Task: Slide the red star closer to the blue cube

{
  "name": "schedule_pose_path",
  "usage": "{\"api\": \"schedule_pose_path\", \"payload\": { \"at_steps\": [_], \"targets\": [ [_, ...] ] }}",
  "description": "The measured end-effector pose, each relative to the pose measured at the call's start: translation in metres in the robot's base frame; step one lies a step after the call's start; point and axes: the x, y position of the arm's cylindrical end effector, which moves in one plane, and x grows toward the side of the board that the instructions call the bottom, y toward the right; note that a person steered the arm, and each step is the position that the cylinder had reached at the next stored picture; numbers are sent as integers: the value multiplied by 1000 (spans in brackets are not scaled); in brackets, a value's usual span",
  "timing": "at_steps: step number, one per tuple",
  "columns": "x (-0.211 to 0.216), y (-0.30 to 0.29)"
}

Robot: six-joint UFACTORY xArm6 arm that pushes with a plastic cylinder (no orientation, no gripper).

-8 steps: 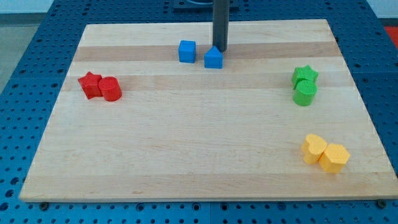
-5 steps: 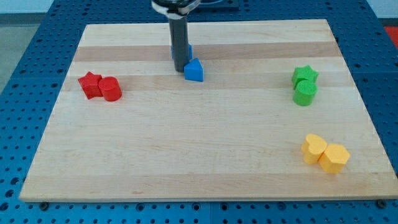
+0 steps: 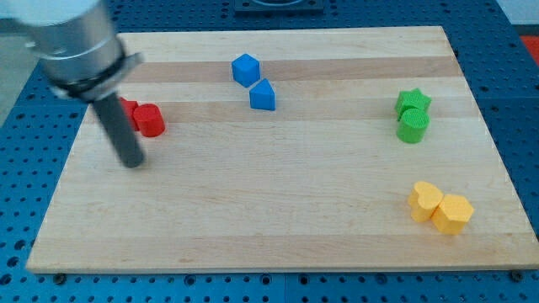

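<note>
Now my tip (image 3: 132,163) left of blue cube (image 3: 245,69), by red star (image 3: 127,108)

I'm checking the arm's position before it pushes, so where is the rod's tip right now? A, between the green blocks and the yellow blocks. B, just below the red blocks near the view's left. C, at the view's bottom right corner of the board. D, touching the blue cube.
B: my tip rests on the board just below the red star and red cylinder, far from the blue cube.
</note>
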Motion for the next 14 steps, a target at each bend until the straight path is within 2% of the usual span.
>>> {"api": "schedule_pose_path", "payload": {
  "at_steps": [1,2,7,10,12,14],
  "targets": [
    [-17,-36],
    [-38,-29],
    [-86,-1],
    [-155,45],
    [-194,53],
    [-200,53]
  ]
}}
